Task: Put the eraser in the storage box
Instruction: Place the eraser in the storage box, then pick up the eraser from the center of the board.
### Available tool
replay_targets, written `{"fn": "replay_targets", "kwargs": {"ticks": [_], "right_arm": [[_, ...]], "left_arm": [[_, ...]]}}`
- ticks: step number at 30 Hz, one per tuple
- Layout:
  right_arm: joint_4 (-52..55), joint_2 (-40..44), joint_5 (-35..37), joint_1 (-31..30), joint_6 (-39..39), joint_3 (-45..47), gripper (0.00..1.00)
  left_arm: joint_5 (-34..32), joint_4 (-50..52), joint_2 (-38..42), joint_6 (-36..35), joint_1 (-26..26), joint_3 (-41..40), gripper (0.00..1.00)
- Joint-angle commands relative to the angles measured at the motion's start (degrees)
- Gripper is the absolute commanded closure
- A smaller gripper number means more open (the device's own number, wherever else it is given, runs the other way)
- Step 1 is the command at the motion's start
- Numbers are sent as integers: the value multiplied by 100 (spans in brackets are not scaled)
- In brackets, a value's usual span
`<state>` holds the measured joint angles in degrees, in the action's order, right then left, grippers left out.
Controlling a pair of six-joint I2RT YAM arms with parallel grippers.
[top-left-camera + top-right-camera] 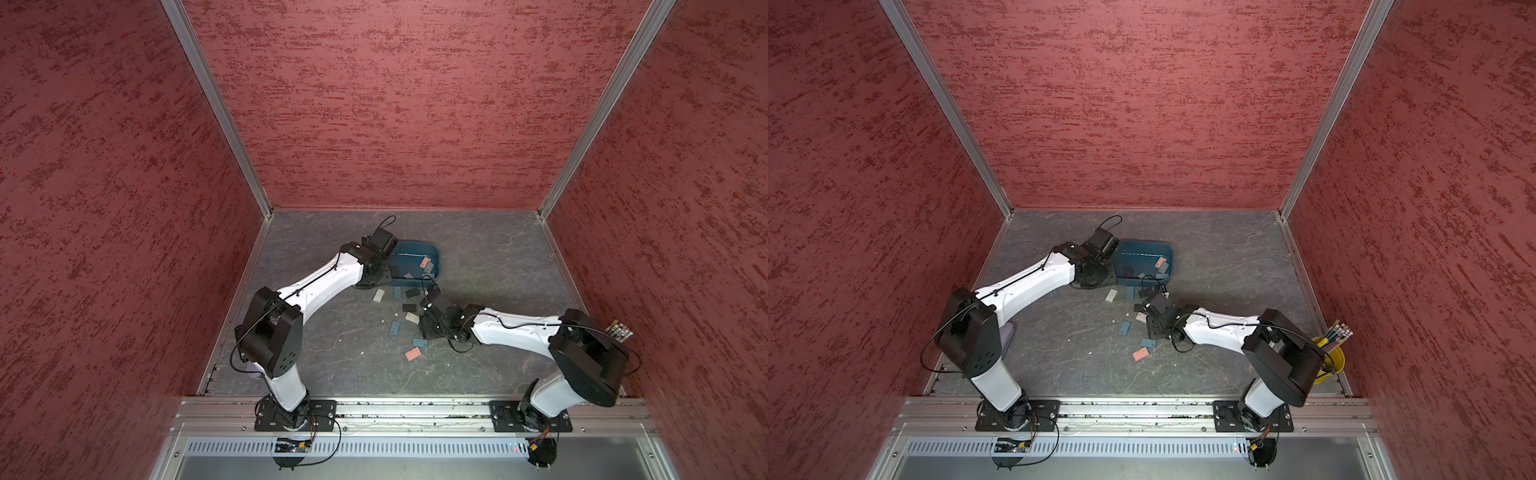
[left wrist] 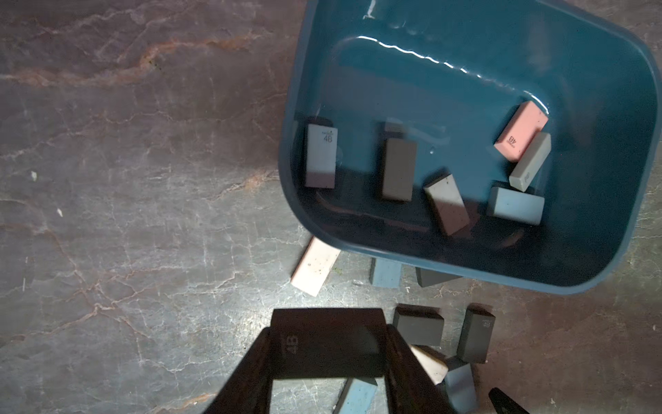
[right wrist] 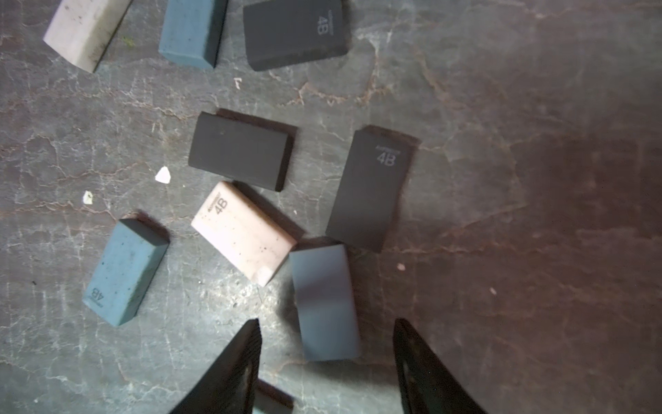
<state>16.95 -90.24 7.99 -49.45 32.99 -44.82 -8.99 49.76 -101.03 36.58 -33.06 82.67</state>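
Inside storage box [image 2: 609, 89], several loose erasers [image 2: 399, 168]

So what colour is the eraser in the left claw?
The held eraser is black, stamped 4B; the left wrist view shows it best.

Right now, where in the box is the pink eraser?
In a top view the pink eraser lies at the right end of the box. The left wrist view shows a white eraser right beside it.

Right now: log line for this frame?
left end effector: shut on black eraser, beside storage box | right end effector: open over grey-blue eraser on table | storage box: several erasers inside
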Motion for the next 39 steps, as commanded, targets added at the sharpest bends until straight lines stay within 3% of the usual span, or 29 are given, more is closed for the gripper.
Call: {"fn": "replay_targets", "kwargs": {"ticks": [1,12,26,39], "right_arm": [[-113,-84,199,-46,-25,-36,43],[-161,-163,168,-51,-8,-5,53],[-269,-242,13,-109,3,15,66],[-306,-209,36,-144,67,148,82]], "left_arm": [[107,225,-340,-238,76,434,51],[378,455,-1341,-359,106,1533,50],[530,518,-1898,-358,44,1893,43],[425,588,-1368,-353,28,1744,5]]}}
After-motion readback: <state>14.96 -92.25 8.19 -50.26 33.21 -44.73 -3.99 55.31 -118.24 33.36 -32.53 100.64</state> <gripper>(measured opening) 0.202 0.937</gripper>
